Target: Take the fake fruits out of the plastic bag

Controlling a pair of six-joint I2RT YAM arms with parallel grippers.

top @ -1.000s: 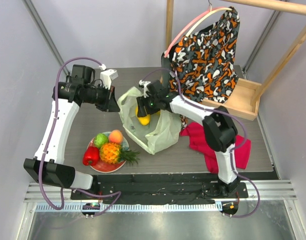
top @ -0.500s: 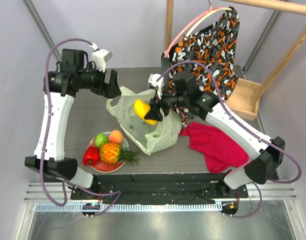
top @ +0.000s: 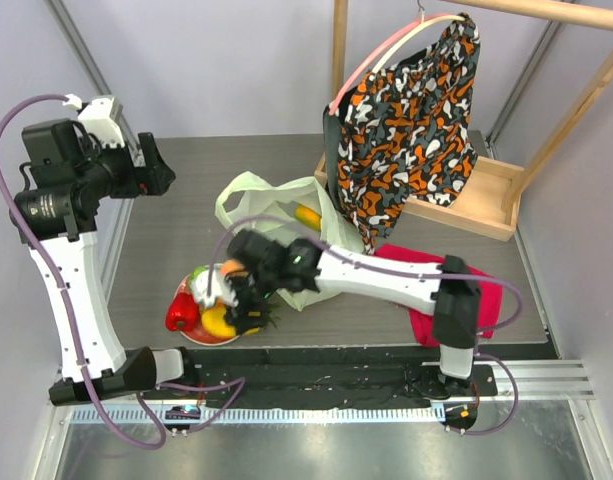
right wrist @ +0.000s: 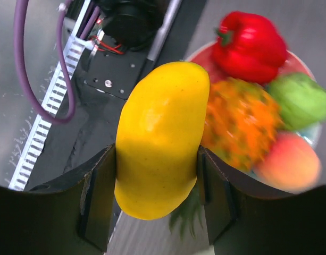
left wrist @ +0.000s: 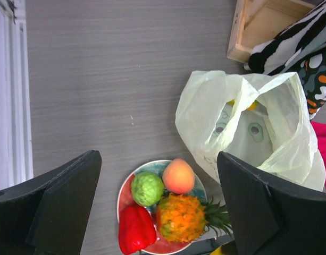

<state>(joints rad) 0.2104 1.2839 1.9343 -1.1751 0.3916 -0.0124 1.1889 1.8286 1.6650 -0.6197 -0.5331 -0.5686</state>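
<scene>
Grey table (left wrist: 125, 79) carries the plastic bag (left wrist: 258, 143) with 1 mango (top: 308, 217) inside, while the right gripper (right wrist: 157, 202) clamps a second mango (right wrist: 157, 133) at the plate (left wrist: 124, 184) edge and the left gripper (top: 158, 177) fingers stand wide apart.

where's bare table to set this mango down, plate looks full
Bare table lies left of the plastic bag and behind the plate, out to the left edge. The plate is crowded: pepper, green fruit, peach, pineapple, with the right gripper holding the mango over its near side.
</scene>
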